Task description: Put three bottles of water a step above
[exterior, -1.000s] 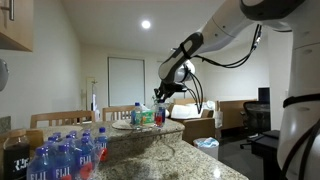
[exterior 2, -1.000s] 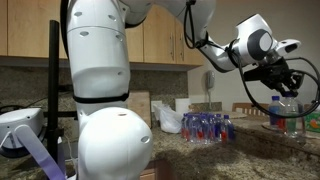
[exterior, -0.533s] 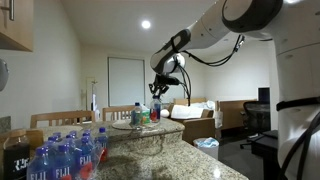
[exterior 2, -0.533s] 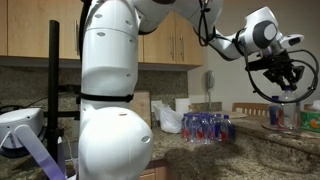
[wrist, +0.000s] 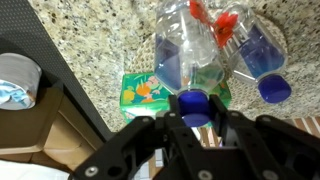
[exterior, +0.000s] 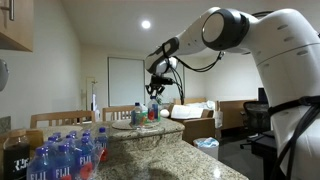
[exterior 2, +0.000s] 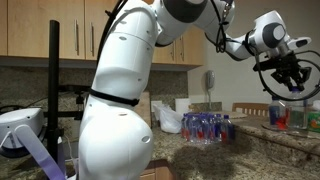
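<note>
Gripper (wrist: 196,116) clamped on blue cap (wrist: 195,100) and neck of water bottle (wrist: 170,62); probably carrying it, base contact unclear. Bottle upright at raised ledge (exterior: 150,130), just beside second bottle (wrist: 262,58). Judged thin-walled, crushable, slick, water-heavy; neck below cap was stiffest hold.

Bottles (wrist: 172,58) clustered on ledge (wrist: 95,45), box (wrist: 143,92) beside them; bottle pack (exterior 2: 208,127) on counter (exterior 2: 235,160).
</note>
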Robot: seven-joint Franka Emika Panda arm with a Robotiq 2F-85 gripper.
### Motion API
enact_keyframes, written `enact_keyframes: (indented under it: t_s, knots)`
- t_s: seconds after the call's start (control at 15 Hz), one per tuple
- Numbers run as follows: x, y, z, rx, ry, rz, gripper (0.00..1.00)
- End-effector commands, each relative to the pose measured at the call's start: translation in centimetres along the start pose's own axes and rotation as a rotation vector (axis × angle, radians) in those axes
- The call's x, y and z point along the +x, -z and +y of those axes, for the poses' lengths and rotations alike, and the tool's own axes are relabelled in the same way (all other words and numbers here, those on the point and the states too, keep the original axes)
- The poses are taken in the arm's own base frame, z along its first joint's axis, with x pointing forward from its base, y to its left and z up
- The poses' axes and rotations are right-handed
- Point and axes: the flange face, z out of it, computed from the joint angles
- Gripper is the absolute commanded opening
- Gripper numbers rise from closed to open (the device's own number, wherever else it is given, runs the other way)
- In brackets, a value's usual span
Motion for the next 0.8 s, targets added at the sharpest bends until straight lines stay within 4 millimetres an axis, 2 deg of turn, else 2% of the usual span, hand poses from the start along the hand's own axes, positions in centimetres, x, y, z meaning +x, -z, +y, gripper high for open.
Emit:
enact_keyframes:
  t_s: [0.0,0.33,0.6,0.67,0.73]
  knots:
    - [1.5,-0.9,-0.6,-0.02,-0.014,0.005,0.09]
    - [2.1,-3.6,-1.5,-0.027,-0.005,-0.002,0.09]
    - [2.5,-4.4,-2.2,-0.031,0.007,0.001,0.08]
    - [2.5,-4.5,-2.3,-0.032,0.009,0.001,0.41]
    - [2.6,-4.4,-2.4,-0.033,0.013,0.0,0.6]
